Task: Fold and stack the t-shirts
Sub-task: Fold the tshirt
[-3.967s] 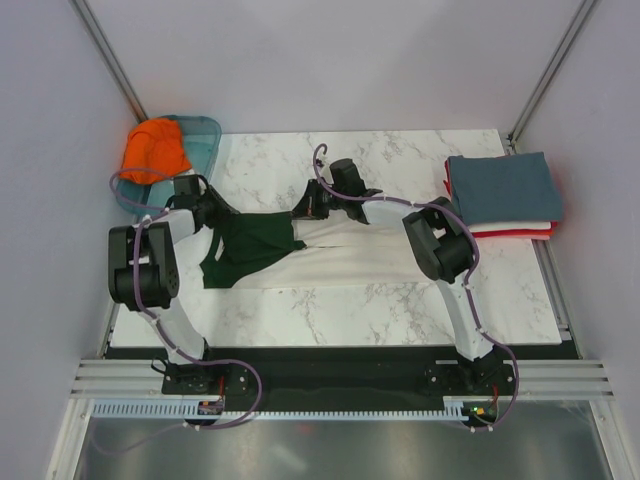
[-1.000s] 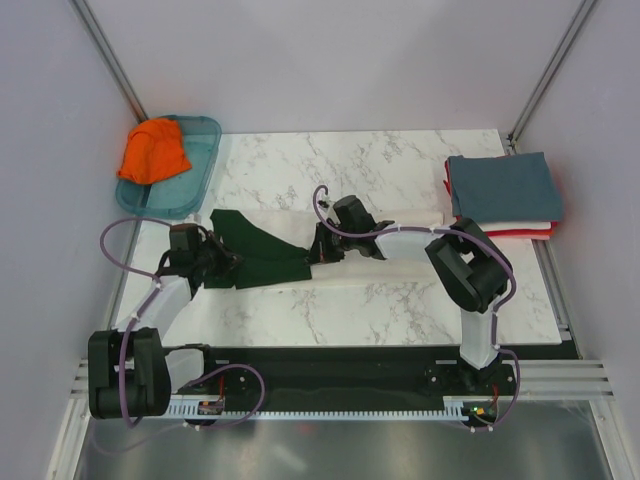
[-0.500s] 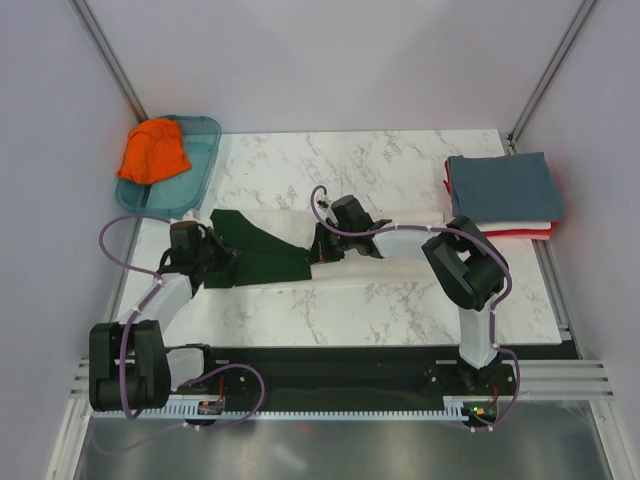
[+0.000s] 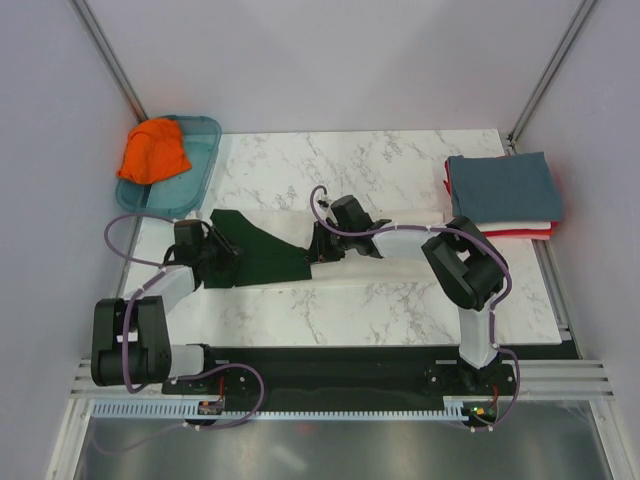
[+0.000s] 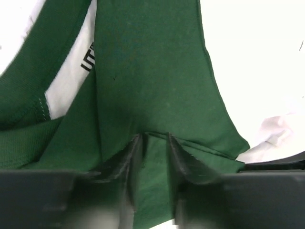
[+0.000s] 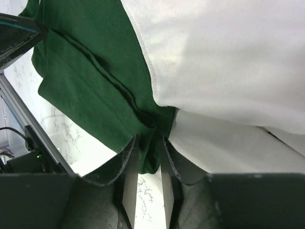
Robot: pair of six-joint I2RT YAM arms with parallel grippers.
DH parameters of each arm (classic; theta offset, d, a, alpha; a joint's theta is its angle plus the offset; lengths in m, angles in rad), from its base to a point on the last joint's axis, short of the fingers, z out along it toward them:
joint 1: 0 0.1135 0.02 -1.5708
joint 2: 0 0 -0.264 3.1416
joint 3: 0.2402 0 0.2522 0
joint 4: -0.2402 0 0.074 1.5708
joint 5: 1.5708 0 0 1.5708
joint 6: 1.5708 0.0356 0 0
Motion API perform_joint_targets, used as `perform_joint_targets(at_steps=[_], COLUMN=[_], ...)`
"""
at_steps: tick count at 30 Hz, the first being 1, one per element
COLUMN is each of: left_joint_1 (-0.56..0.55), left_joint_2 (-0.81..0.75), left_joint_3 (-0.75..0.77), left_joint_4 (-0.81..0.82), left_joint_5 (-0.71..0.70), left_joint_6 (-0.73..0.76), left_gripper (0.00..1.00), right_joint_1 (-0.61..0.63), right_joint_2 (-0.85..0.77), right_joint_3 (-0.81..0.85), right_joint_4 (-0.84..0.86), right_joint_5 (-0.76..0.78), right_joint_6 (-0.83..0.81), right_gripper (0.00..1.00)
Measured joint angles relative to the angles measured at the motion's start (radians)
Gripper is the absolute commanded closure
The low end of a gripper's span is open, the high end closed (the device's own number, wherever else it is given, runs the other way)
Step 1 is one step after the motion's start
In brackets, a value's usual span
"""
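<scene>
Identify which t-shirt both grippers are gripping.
The cream t-shirt with dark green sleeves, mid-table; the orange t-shirt lies in the translucent teal tray, the folded stack sits at right.

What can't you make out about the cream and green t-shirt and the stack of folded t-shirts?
The black chest print on the cream and green t-shirt: left wrist view, a green fold covers most letters.
White and red layers in the stack of folded t-shirts: top view, the slate-blue top shirt covers them; only edges show.
</scene>
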Motion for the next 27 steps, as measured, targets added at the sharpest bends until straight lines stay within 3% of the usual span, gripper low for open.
perform_joint_targets(at_steps=[3, 8, 12, 17, 27], left_joint_1=[0.0, -0.014, -0.029, -0.04, -0.04], left_joint_2=[-0.018, -0.166, -0.261, -0.254, -0.049], left_joint_3=[0.0, -0.001, -0.001, -0.001, -0.047], left_joint_4=[0.003, -0.031, -0.066, -0.095, -0.058], left_joint_5=[-0.002, -0.024, -0.017, 0.029, 0.071], left_joint_6=[0.003, 0.003, 0.002, -0.008, -0.047], left_gripper=[0.46, 0.49, 0.55, 0.61, 0.69], right_joint_1=[0.0, 0.0, 0.002, 0.033, 0.056], right_joint_2=[0.0, -0.037, -0.093, -0.105, 0.052], right_joint_3=[0.0, -0.018, -0.023, -0.009, 0.008], right_joint_4=[-0.004, -0.03, -0.045, -0.042, 0.043], right_joint_5=[0.014, 0.052, 0.064, 0.038, -0.077], right_joint_6=[-0.007, -0.023, -0.029, -0.012, 0.09], right_gripper=[0.58, 0.58, 0.67, 0.87, 0.96])
